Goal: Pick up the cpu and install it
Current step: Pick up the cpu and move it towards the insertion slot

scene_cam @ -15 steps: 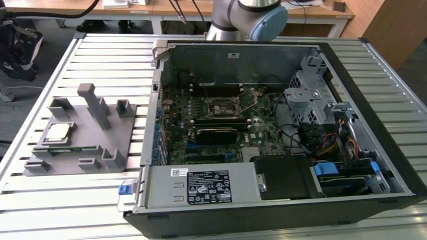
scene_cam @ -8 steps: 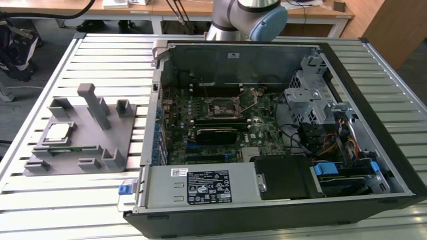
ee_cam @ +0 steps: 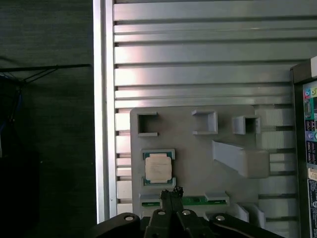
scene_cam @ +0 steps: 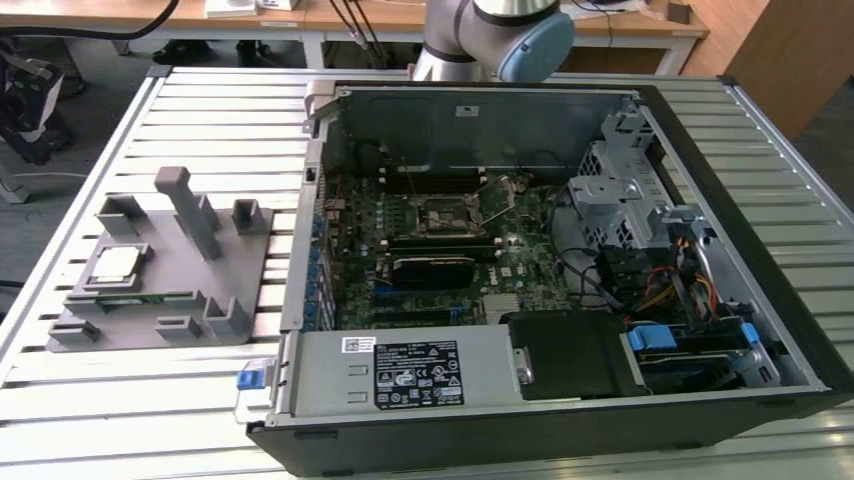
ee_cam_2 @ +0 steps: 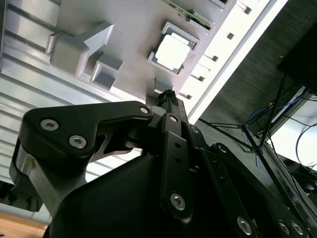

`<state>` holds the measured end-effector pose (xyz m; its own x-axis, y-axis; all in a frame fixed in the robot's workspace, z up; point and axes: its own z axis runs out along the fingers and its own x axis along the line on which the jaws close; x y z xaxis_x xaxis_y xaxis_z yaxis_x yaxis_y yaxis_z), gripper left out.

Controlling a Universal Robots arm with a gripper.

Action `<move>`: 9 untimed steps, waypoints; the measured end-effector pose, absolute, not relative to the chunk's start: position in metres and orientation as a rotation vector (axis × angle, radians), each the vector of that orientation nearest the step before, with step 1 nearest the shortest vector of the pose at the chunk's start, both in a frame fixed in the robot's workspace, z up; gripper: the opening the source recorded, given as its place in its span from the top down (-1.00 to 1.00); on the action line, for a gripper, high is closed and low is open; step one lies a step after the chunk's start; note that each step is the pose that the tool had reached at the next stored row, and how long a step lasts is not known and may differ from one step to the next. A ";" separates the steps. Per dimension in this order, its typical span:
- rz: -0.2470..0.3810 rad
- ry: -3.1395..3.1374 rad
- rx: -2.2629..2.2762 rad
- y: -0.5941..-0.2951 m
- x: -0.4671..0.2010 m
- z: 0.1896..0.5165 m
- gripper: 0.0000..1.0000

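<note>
The cpu [scene_cam: 118, 262], a small silvery square chip, lies flat in a framed pocket of the grey tray [scene_cam: 174, 272] on the exterior view's left. It shows in both wrist views, the cpu [ee_cam: 158, 167] and cpu [ee_cam_2: 171, 51], seen from well above. My gripper [ee_cam: 173, 190] hangs high over the tray [ee_cam: 198, 163], its thin black fingertips pressed together and holding nothing. In the second wrist view the gripper [ee_cam_2: 168, 94] tips point toward the tray edge just beside the chip's pocket. The open motherboard socket [scene_cam: 441, 213] sits inside the computer case.
A green memory stick [ee_cam: 195, 201] lies in a slot of the tray beside the cpu. Grey posts [scene_cam: 187, 210] stand up from the tray. The open computer case [scene_cam: 694, 300] covers the slatted metal table [scene_cam: 214, 110] on the exterior view's right. The arm's base [scene_cam: 494, 35] stands behind the case.
</note>
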<state>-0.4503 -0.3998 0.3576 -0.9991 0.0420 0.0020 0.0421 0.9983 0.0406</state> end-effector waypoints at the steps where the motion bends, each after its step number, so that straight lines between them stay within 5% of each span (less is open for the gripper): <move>1: -0.064 -3.139 -0.057 -0.400 -0.451 0.357 0.79; 9: -0.048 -3.140 -0.036 -0.399 -0.458 0.356 0.79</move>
